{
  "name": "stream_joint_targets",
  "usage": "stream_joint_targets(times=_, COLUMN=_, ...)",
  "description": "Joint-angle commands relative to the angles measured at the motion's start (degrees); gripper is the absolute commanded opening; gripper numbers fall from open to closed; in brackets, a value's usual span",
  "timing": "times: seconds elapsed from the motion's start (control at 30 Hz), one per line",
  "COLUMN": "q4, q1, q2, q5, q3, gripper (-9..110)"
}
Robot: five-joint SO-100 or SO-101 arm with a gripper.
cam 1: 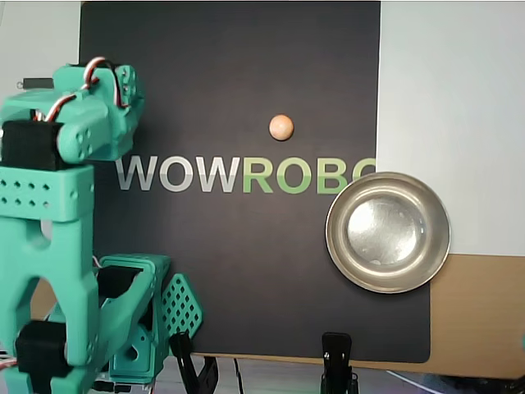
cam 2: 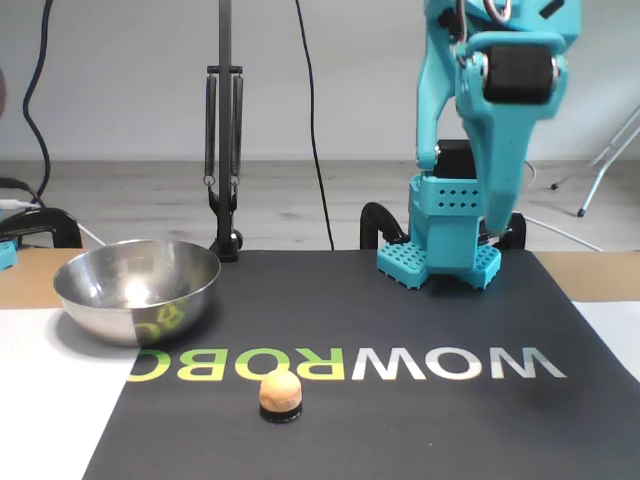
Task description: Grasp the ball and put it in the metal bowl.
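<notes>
The ball [cam 1: 281,127], small and tan-orange, rests on the black mat above the "WOWROBO" lettering; in the fixed view the ball [cam 2: 280,391] sits near the front edge. To the right in the overhead view lies the metal bowl [cam 1: 388,231], shiny and empty, and it appears at the left in the fixed view [cam 2: 137,289]. The teal arm [cam 1: 78,131] stands raised at the mat's left side, far from both. In the fixed view the arm [cam 2: 495,120] runs up out of the top edge. Its gripper fingers can't be made out clearly in either view, so their state is unclear.
The black mat [cam 1: 230,271] lies over a white sheet [cam 1: 451,82] and a wooden table. A black clamp [cam 1: 338,357] grips the table's near edge. A lamp stand [cam 2: 224,150] and cables rise behind the bowl. A small dark bar [cam 1: 37,82] lies at the far left.
</notes>
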Motion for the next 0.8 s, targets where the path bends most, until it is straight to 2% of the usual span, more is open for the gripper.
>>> stream_joint_targets(times=0.0, q4=0.44, q1=0.35, q2=-3.69, q5=0.09, q3=-4.75, gripper=0)
stream_joint_targets(times=0.37, q4=0.26, q1=0.35, q2=-16.26, q5=0.09, q3=-10.72, gripper=0)
stream_joint_targets(times=0.77, q4=-0.35, q1=0.53, q2=-22.68, q5=0.00, q3=-11.34, gripper=0)
